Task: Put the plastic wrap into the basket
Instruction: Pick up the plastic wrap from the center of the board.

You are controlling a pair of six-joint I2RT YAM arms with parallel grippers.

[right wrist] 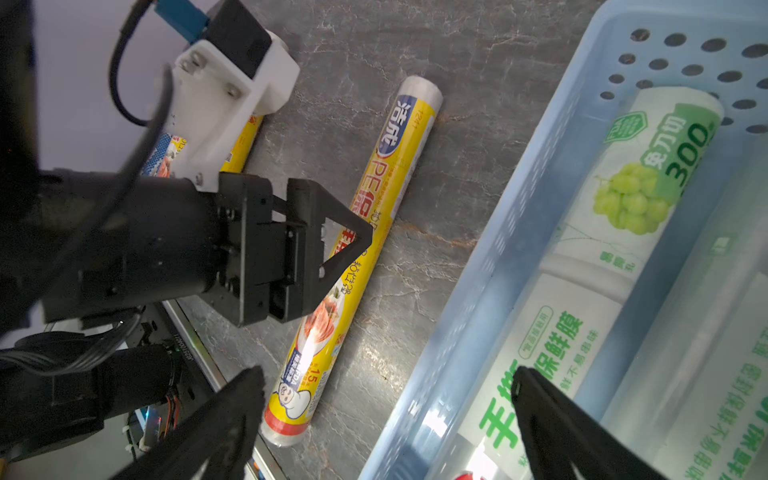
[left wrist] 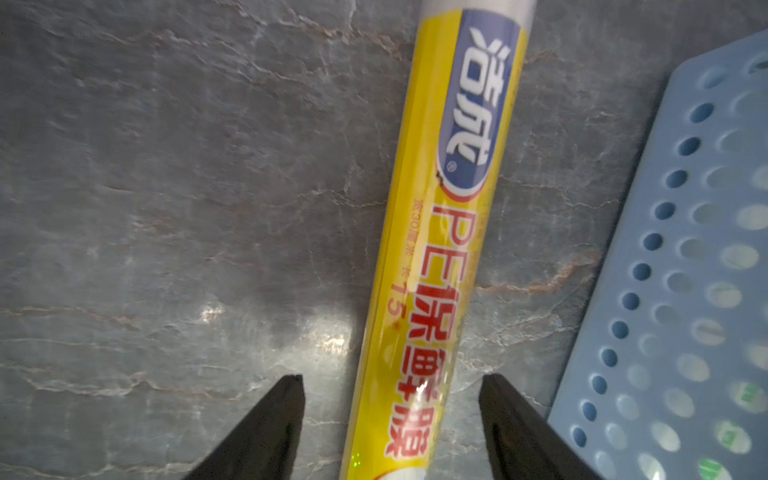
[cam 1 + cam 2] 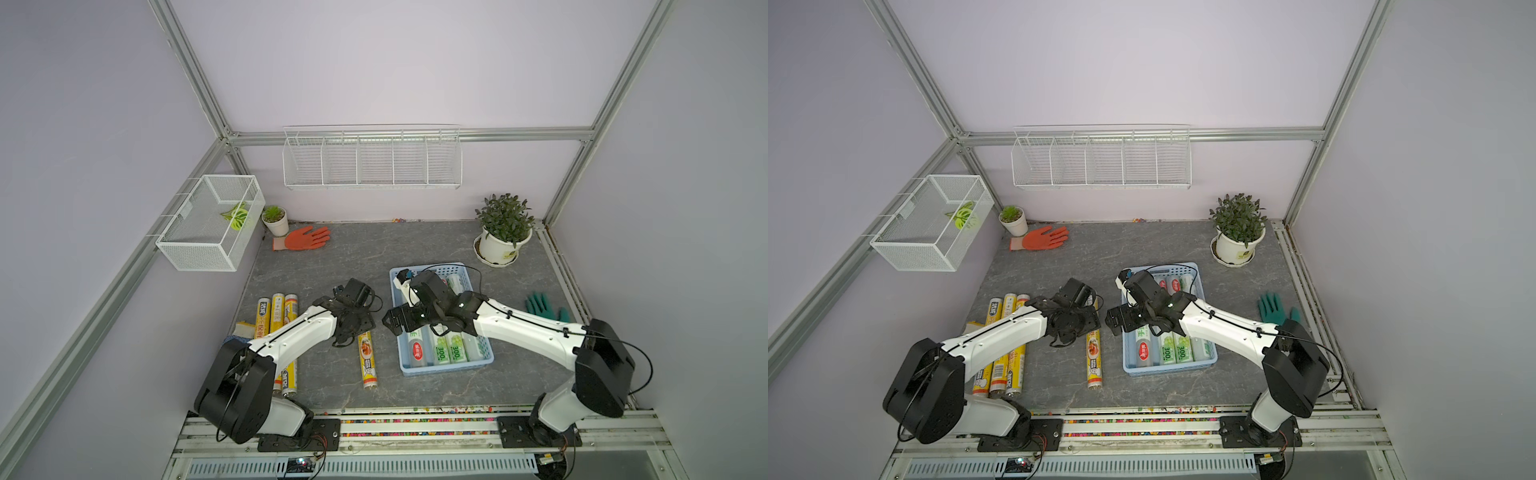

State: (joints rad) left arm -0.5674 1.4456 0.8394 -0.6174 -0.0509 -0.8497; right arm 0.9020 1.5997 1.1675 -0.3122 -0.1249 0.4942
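A yellow plastic wrap roll (image 3: 367, 357) (image 3: 1094, 357) (image 2: 449, 232) (image 1: 399, 158) lies on the grey table just left of the light-blue basket (image 3: 446, 368) (image 3: 1171, 368) (image 2: 665, 291) (image 1: 519, 232). My left gripper (image 3: 355, 328) (image 2: 391, 378) is open, pointing down over the roll's far half, one finger on each side with a gap to both. Several rolls (image 3: 449, 349) (image 1: 648, 178), green-printed and clear, lie in the basket. My right gripper (image 3: 395, 324) (image 1: 386, 374) hangs open and empty over the basket's left wall. Three more yellow rolls (image 3: 276, 316) (image 3: 1005, 311) lie side by side partly under the left arm.
An orange glove (image 3: 305, 239) lies at the back left and a green glove (image 3: 542, 307) right of the basket. A large potted plant (image 3: 503, 232) and a small pot (image 3: 275, 219) stand at the back. A white mesh box (image 3: 208, 224) and a wire rack (image 3: 372, 160) hang on the walls.
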